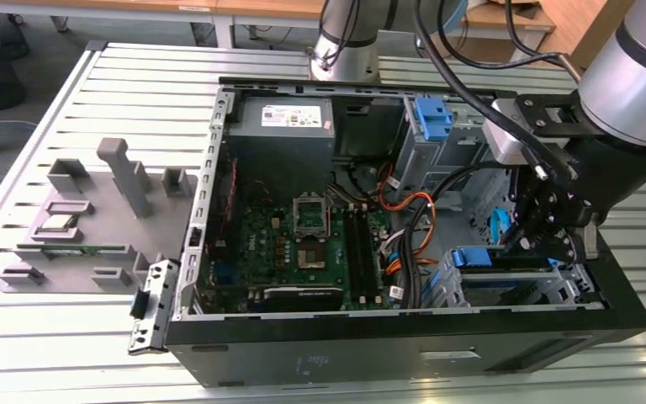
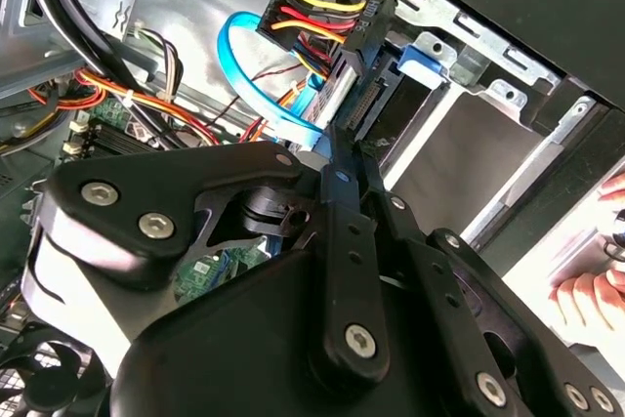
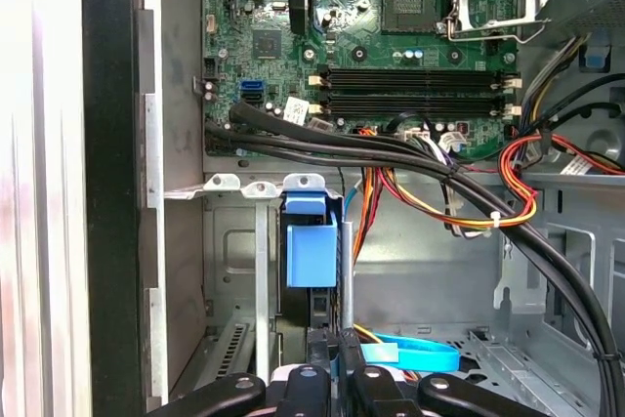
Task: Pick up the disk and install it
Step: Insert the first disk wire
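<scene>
In the exterior view the pincer (image 1: 538, 244) is down inside the open computer case (image 1: 300, 358), at the corner of the case on the exterior view's right, just above the lower drive bay (image 1: 503, 282). A blue bracket (image 1: 489, 258) shows there at the bay mouth. I judge that the step in hand is seating the disk into this bay. To do it well, the drive must stay parallel to the bay rails and go in straight, and the loose cables (image 1: 413, 244) beside the bay must not be caught under it. A second blue bracket (image 1: 432, 114) sits in the upper cage, farther from the pincer.

In the second wrist view the black fingers (image 2: 347, 202) are close together on a thin dark edge with a connector row, which I take for the disk (image 2: 376, 104). It stands on its edge, just beside the power plug (image 2: 327, 12) with yellow, red and black wires and a blue data cable (image 2: 254, 85). A person's hand (image 2: 591, 290) is outside the case wall.

In the first wrist view the disk (image 3: 312, 246) is in front of the pincer (image 3: 330, 378), inside the bay below the motherboard (image 3: 391, 36). Its blue plastic bracket faces the camera and a dark narrow edge is under it; the silver face and label are hidden. The fingers look clenched on this edge, so the pincer is grasping the disk.
</scene>
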Controlling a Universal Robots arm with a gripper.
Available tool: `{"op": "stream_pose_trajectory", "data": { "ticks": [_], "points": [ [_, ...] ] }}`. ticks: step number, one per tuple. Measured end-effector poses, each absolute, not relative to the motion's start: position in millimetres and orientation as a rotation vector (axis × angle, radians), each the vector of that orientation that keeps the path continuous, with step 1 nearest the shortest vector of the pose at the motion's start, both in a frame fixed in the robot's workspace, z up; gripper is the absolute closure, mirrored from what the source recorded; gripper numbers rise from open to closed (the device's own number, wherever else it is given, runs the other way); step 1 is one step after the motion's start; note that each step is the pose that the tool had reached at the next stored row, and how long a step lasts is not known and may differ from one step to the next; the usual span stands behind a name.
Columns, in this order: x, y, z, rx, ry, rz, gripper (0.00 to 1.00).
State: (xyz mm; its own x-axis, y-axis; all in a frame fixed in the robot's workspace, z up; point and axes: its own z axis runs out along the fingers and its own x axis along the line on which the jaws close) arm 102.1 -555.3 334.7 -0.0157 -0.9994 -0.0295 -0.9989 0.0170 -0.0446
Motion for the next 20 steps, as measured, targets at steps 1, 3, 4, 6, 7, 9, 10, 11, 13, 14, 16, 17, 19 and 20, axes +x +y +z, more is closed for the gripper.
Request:
{"op": "stream_pose_trajectory", "data": {
  "ticks": [1,3,4,6,7,9,10,11,13,14,16,17,19,20],
  "points": [
    [102.1,-555.3,334.8,-2.166,2.202,-0.017,0.84],
    [102.1,-555.3,334.5,-2.167,2.202,-0.017,0.84],
    [102.1,-555.2,334.0,-2.166,2.202,-0.017,0.84],
    [102.1,-555.3,332.9,-2.166,2.202,-0.018,0.84],
    [102.1,-555.3,332.7,-2.166,2.202,-0.018,0.84],
    [102.1,-555.3,332.7,-2.166,2.202,-0.018,0.84],
    [102.1,-555.3,332.5,-2.166,2.202,-0.018,0.84],
    [102.1,-555.3,331.8,-2.166,2.202,-0.017,0.84],
    [102.1,-555.3,330.6,-2.166,2.202,-0.018,0.84],
    [102.1,-555.3,330.4,-2.167,2.202,-0.018,0.84],
    [102.1,-555.3,330.2,-2.167,2.202,-0.018,0.84],
    [102.1,-555.3,330.0,-2.166,2.202,-0.018,0.84],
    [102.1,-555.3,329.9,-2.166,2.202,-0.018,0.84],
    [102.1,-555.3,329.9,-2.166,2.202,-0.018,0.84]
  ]
}}
